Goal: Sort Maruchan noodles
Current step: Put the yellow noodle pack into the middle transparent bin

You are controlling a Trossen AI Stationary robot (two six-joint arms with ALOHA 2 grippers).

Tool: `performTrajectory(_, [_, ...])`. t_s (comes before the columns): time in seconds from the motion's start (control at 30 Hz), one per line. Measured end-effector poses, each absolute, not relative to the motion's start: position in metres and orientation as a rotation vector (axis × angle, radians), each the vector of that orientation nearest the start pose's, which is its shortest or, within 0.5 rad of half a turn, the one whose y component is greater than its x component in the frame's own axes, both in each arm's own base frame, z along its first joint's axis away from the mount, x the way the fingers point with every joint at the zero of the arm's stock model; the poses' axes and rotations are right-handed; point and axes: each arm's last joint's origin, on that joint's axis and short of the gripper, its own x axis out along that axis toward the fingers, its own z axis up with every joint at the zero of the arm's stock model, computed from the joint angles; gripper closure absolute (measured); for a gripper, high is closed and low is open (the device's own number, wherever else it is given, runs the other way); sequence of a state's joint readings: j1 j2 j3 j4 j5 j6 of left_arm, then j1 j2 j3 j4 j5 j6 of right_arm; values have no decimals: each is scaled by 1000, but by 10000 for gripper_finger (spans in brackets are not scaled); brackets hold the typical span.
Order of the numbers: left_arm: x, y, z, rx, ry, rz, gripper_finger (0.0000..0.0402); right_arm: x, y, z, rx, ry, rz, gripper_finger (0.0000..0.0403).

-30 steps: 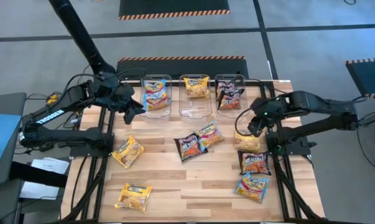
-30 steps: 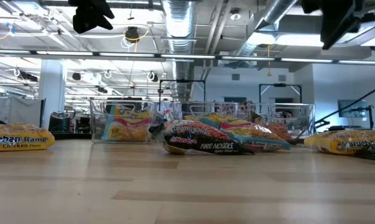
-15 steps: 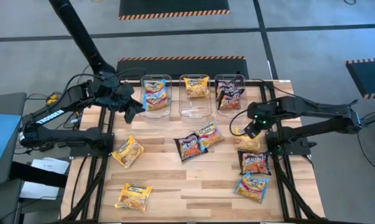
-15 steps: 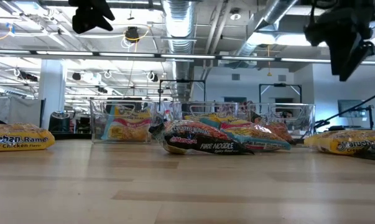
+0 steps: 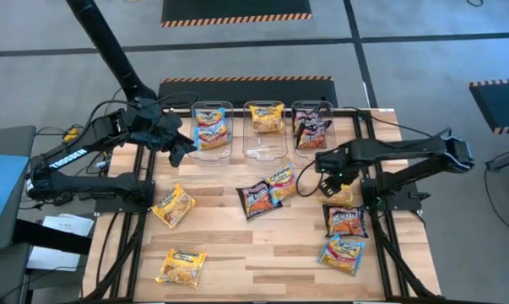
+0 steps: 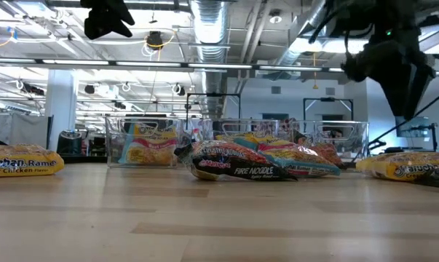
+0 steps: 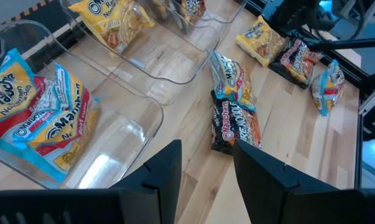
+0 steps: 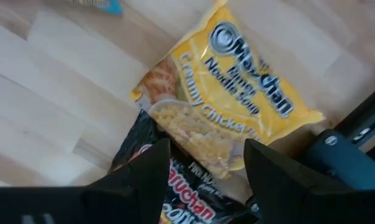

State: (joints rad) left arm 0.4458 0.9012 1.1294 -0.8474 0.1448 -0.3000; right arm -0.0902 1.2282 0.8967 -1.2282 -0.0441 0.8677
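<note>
While beneath right end effector [image 8: 203,171], yellow packet [image 8: 227,121].

Two dark, near-black arms of jointed tubular links, matte with rounded housings at the joints. White block lettering along the left arm [image 5: 68,159] lower link. Black cables looped loosely beside both arms and trailing down the table's side rails. Small green light glowing on the right arm [image 5: 406,152] wrist housing, just behind the right gripper [image 5: 328,173]. Left gripper [image 7: 206,180] made of two flat, angular black fingers [image 7: 164,174] with bevelled edges and a matte moulded finish. Right gripper fingers [image 8: 143,171] of the same blocky black shape, broad at the base and tapering toward the tips. Silver screw head set in the black mount beside them.
</note>
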Motion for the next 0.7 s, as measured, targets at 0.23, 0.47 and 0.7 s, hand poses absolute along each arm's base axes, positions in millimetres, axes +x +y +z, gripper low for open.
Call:
performTrajectory(0.23, [146,65,368,-461,552,378,270,199,-10,213,750,1556,-707,172])
performTrajectory(0.47, [146,65,368,-460,552,377,270,206,-7,190,732,1607,-712,172])
performTrajectory(0.7, [146,65,368,-459,552,377,270,202,-9,166,744,1670,-753,172])
